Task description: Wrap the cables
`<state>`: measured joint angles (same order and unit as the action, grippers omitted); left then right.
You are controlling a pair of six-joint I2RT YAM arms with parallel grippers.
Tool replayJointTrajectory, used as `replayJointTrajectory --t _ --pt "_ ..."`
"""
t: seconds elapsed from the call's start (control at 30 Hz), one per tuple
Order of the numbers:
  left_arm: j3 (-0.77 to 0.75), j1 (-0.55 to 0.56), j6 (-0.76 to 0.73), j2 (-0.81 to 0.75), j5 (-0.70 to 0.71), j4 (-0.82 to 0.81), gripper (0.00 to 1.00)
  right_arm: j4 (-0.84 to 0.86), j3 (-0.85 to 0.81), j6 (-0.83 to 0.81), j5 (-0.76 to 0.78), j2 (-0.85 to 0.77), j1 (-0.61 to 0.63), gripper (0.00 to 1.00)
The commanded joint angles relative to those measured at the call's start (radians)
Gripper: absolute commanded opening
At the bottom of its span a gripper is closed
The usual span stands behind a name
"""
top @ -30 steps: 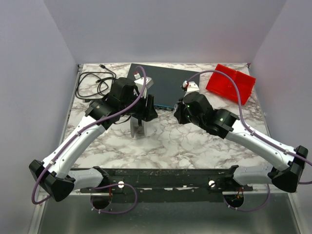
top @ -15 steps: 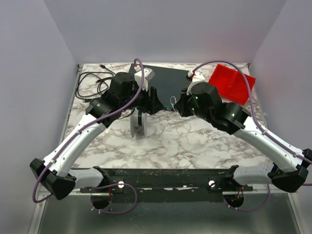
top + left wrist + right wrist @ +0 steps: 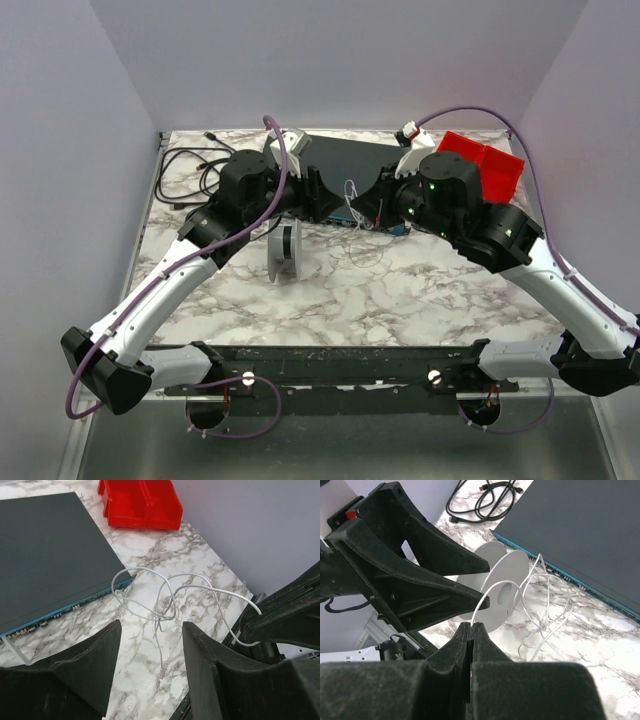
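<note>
The thin white cable (image 3: 167, 602) hangs in a loose tangle above the marble. My right gripper (image 3: 471, 625) is shut on one end of the cable (image 3: 487, 597) and holds it up above the table. A white spool (image 3: 500, 592) stands on edge below, and also shows in the top view (image 3: 283, 250). My left gripper (image 3: 151, 626) is open and empty, beside the tangle and facing my right gripper (image 3: 372, 203). In the top view the cable (image 3: 350, 193) hangs between my left gripper (image 3: 322, 197) and my right one.
A thicker black cord (image 3: 190, 170) lies coiled at the back left. A red bin (image 3: 480, 170) stands at the back right. The dark flat box (image 3: 350, 160) lies at the back middle. Grey walls close in the table on three sides.
Both grippers have risen and moved toward the back of the table. My right gripper has lifted the cable end off the marble, and the tangle now hangs between the two grippers.
</note>
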<state>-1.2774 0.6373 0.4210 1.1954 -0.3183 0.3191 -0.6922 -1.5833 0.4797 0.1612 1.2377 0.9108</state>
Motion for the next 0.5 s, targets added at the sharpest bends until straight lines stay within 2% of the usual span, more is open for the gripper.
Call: replayJointTrajectory --t 0.0,0.27,0.47 --pt "0.015 0.009 0.027 -0.040 -0.014 -0.102 0.54 -0.023 -0.037 0.014 -0.031 0.000 0.007 0.01" --pt "0.055 0.037 0.085 -0.036 -0.002 -0.163 0.50 -0.019 -0.074 0.041 0.003 -0.004 0.007 0.01" --pt "0.050 0.067 0.105 -0.011 0.072 -0.157 0.47 -0.017 -0.081 0.057 0.002 -0.001 0.007 0.01"
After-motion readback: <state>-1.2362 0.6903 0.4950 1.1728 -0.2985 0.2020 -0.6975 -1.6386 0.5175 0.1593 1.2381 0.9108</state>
